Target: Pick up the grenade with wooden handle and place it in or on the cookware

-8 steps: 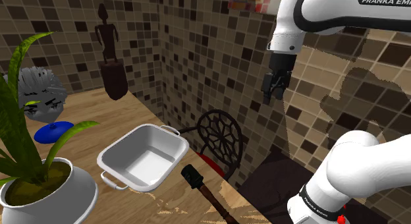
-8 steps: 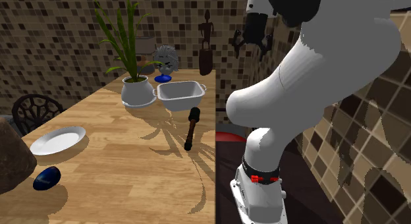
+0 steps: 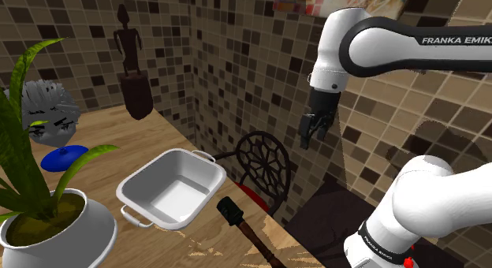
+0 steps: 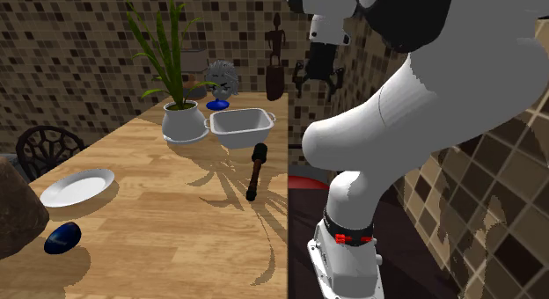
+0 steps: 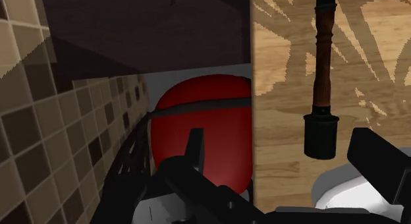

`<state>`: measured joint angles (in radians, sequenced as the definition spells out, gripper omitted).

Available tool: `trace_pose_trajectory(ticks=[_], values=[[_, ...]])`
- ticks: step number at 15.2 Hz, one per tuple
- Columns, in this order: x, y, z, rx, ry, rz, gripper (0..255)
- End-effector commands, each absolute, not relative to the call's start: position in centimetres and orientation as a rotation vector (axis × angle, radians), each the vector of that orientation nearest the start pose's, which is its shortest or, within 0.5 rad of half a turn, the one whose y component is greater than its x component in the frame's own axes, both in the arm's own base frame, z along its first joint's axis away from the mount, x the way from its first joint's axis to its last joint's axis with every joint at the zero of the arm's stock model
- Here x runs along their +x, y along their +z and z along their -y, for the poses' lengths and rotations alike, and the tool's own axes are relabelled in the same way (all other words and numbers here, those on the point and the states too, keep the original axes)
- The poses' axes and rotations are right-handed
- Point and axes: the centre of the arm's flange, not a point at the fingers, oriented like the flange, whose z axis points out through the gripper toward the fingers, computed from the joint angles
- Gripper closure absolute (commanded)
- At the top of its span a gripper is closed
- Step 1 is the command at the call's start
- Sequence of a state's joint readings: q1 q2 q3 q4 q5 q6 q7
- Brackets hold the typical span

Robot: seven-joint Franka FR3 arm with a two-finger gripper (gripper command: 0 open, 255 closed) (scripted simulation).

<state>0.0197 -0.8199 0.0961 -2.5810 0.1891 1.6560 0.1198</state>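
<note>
Shoulder view: grenade (image 3: 244,227) below end effector (image 3: 313,139)

The shoulder view sits close above the wooden table (image 3: 134,140) and faces down and across it toward the tiled wall corner (image 3: 193,61), with the white pan (image 3: 175,191) and the grenade (image 3: 235,215) near. The second exterior view stands farther back, looking along the table's length past the arm's base (image 4: 352,253) on its right, and it shares that pan (image 4: 239,123) and grenade (image 4: 255,170), there far off. The wrist view looks steeply down over the table's edge at the grenade (image 5: 321,91) and a red-seated chair (image 5: 204,124).
</note>
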Motion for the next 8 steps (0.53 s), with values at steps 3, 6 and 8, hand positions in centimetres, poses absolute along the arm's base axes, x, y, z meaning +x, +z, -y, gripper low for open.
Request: trace_pose_trajectory(ticks=[3,6,8], values=[[29.0,45.9,-8.8,-3.034,0.138,-0.097,0],[28.9,42.8,-11.3,-3.037,0.110,-0.095,0],[28.8,40.8,-13.0,-3.039,0.091,-0.094,0]])
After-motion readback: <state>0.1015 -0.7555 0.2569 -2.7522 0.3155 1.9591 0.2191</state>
